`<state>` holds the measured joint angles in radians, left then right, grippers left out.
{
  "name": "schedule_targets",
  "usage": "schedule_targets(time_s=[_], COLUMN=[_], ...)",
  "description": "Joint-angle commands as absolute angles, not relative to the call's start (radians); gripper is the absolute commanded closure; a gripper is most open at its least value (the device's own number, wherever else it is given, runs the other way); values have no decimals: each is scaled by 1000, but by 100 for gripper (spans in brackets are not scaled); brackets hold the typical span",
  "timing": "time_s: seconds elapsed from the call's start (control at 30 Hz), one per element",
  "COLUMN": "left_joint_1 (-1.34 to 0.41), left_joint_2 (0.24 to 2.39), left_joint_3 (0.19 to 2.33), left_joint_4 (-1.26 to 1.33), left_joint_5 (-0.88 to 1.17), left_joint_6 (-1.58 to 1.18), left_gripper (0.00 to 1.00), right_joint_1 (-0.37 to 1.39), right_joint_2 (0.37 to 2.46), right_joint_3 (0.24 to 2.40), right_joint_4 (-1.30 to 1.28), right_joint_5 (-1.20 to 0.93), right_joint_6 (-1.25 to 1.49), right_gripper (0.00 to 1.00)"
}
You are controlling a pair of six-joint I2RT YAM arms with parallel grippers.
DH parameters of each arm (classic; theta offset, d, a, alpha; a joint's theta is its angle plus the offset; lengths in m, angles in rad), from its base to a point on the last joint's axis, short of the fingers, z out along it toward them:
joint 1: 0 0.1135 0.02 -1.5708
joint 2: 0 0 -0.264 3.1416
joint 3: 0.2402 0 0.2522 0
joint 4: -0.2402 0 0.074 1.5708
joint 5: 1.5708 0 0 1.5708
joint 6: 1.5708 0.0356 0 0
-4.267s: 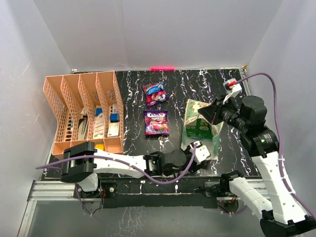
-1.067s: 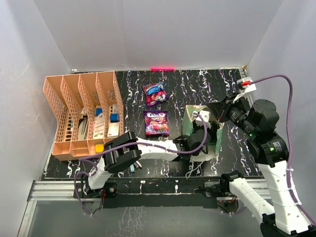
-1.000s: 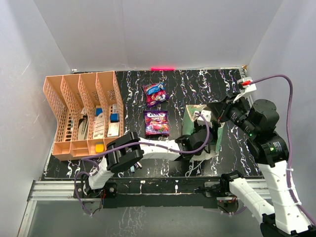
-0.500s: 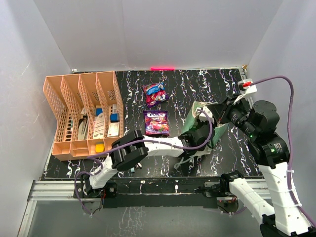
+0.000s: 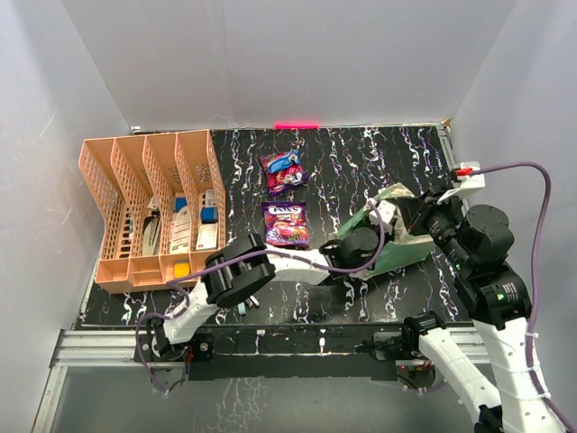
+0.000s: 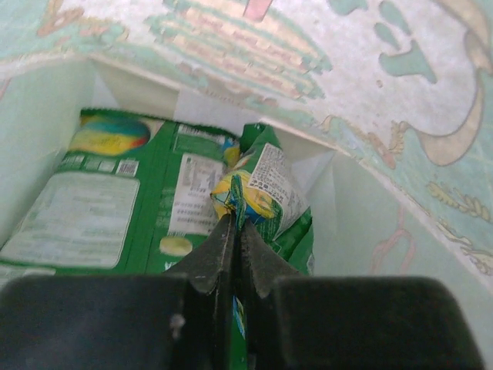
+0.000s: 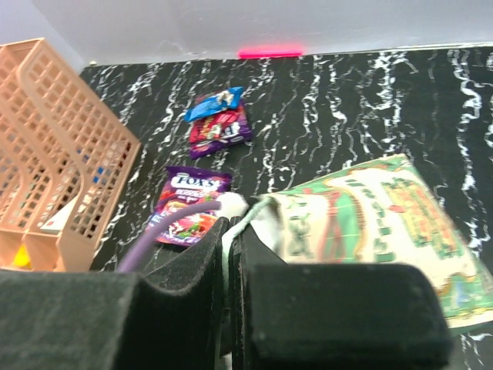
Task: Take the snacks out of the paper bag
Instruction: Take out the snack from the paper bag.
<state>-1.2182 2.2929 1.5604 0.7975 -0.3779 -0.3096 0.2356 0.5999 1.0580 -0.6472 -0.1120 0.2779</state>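
The paper bag (image 5: pixel 404 249) lies tipped over at the table's right, mouth toward the left. My left arm reaches into it; in the top view that gripper is hidden inside. In the left wrist view my left gripper (image 6: pixel 236 220) is shut on the crimped edge of a green and yellow packet (image 6: pixel 271 187), beside a flat green packet (image 6: pixel 92 217), both within the bag's walls (image 6: pixel 400 100). My right gripper (image 7: pixel 233 225) is shut on the bag's rim and white string handle (image 7: pixel 254 210); it also shows in the top view (image 5: pixel 415 216). A purple packet (image 5: pixel 286 225) and a red-purple packet (image 5: pixel 283 171) lie outside.
The orange slotted tray (image 5: pixel 149 207) stands at the left with small items in it, and it shows in the right wrist view (image 7: pixel 54 146). The purple packet (image 7: pixel 191 205) and the red-purple one (image 7: pixel 219 123) lie on the black marbled table (image 5: pixel 361 162) between tray and bag.
The bag has gone from standing to tipped over toward the right. My right gripper moved right with its rim. My left arm stretched further into the bag.
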Motion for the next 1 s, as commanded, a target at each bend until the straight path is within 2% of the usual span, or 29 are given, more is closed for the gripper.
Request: schedule_targets(time_s=[0.0,0.23,0.37,0.53,0.73,0.97], left_joint_1=[-1202,-1203,-1202,-1214,-1240,-1239], left_joint_2=[2066,1861,1820,1799,1744,1597], left_joint_3=[1397,1155,1091,1149,1273,1250], left_joint_4=[815,875,876,710,494,435], left_joint_5=[-280,-180,-175,-212,-311,-264], left_joint_6=[-324,-374,-371,-339,-302,-256], left_gripper=[100,100,100,100,100,100], right_joint_1=[241,241,241,241,241,241], right_joint_2=[543,491,474,528,635,625], right_joint_3=[1046,990,1001,1068,1107,1059], right_joint_4=[-518,-506,-498,-523,-539,-509], right_joint_5=[62,231,183,97,-118,-108], right_joint_6=[234,204,197,193,181,190], right_gripper=[93,93,93,93,93,93])
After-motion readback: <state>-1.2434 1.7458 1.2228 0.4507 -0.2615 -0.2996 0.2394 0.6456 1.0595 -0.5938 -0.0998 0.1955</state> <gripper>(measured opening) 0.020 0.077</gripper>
